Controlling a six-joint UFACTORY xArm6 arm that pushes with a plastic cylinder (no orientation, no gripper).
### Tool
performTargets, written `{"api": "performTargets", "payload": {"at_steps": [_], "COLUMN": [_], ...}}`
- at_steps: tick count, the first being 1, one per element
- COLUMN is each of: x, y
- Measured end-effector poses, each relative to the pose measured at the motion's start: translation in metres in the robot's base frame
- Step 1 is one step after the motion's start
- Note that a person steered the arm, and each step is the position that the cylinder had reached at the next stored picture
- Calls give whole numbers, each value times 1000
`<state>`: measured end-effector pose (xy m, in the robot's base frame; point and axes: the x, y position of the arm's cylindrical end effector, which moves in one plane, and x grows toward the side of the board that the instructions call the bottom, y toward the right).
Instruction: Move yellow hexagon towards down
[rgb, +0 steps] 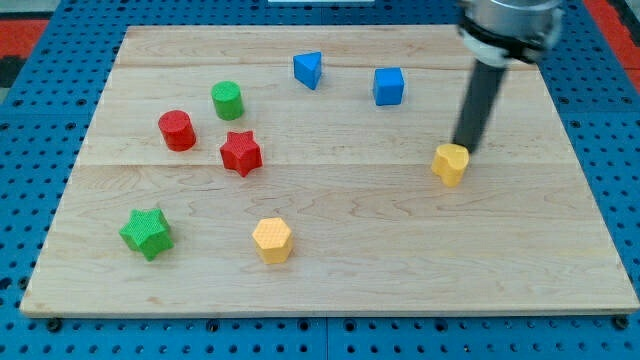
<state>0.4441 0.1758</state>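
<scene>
The yellow hexagon lies on the wooden board, left of centre in the lower part. My tip is far from it, at the view's right. The tip stands just above and right of a second yellow block, which looks like a heart; it touches that block's top edge or nearly does. The dark rod rises from the tip to the arm at the view's top right.
A green star lies left of the hexagon. A red star, a red cylinder and a green cylinder sit at the upper left. A blue triangle and a blue cube sit near the top.
</scene>
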Motion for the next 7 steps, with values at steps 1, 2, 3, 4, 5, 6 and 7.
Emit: {"api": "performTargets", "payload": {"at_steps": [1,2,3,4,5,6,7], "x": [65,41,8,43,-31,-28,55], "y": [-24,-47,-18,12,34,-28,-69]}}
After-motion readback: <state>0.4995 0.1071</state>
